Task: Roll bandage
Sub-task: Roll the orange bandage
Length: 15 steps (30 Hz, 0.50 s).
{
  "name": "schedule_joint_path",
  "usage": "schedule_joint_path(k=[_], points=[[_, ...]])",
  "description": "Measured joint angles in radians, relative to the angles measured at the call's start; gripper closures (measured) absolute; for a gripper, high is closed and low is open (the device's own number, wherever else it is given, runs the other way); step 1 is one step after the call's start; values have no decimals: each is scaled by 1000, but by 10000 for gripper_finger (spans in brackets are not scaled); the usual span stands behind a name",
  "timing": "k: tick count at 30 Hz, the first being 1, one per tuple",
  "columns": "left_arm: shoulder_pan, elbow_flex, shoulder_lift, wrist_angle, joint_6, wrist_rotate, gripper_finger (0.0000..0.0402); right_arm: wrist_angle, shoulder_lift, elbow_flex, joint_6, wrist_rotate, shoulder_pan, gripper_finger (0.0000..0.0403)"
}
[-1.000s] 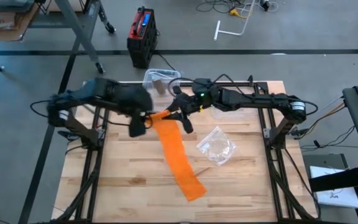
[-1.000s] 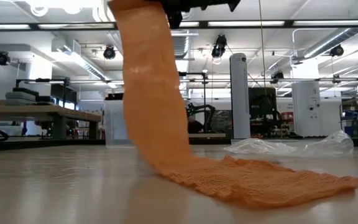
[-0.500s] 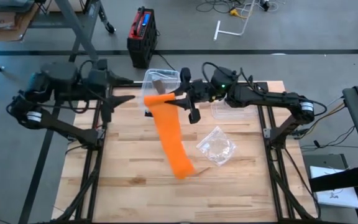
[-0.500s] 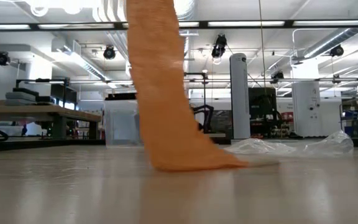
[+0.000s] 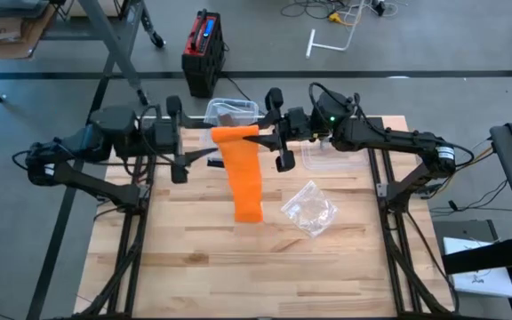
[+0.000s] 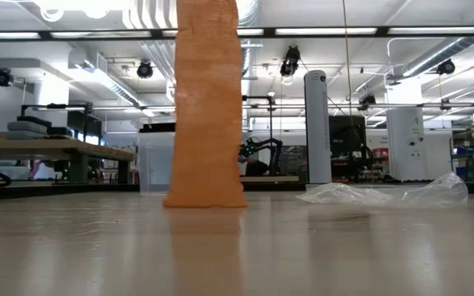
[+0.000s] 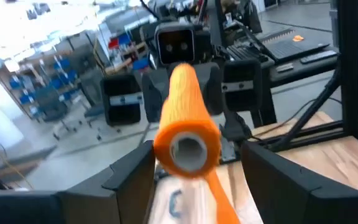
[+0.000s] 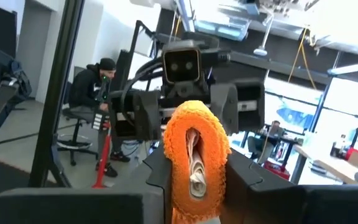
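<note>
The orange bandage is partly wound into a roll [image 5: 236,133] held level high above the table's far middle. Its loose tail [image 6: 208,107] hangs straight down, and the lower end [image 6: 206,197] rests on the table. My right gripper [image 5: 265,140] is shut on the roll's right end. My left gripper [image 5: 204,153] is open at the roll's left end [image 7: 188,146], with one finger on either side of it. A clear gap shows at one finger [image 7: 278,180]; I cannot tell whether the other touches the roll. My right gripper pinches the roll's right end [image 8: 194,155] between its two fingers [image 8: 157,168], one on each side of the winding. The fingers come level from the table's right and lie along the roll. The roll is lifted clear and level, with the tail hanging slack below it.
A clear plastic box [image 5: 232,111] stands at the table's far edge behind the roll. A clear lid [image 5: 323,158] lies under the right arm. A crumpled clear wrapper [image 5: 309,209] lies right of the tail. A person sits in the room beyond the table.
My right gripper has risen with the roll. The tail, which lay stretched toward the near edge, has been drawn up until only its end rests on the table. My left gripper came off the bandage, drew back toward the left, tipped up to level, then returned to the roll's left end.
</note>
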Motion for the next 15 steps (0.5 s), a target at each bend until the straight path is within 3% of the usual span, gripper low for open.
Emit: schedule_joint_path(k=[15], points=[[1, -32, 54, 203, 35, 1, 175, 10, -8, 0, -2, 1, -1, 327]])
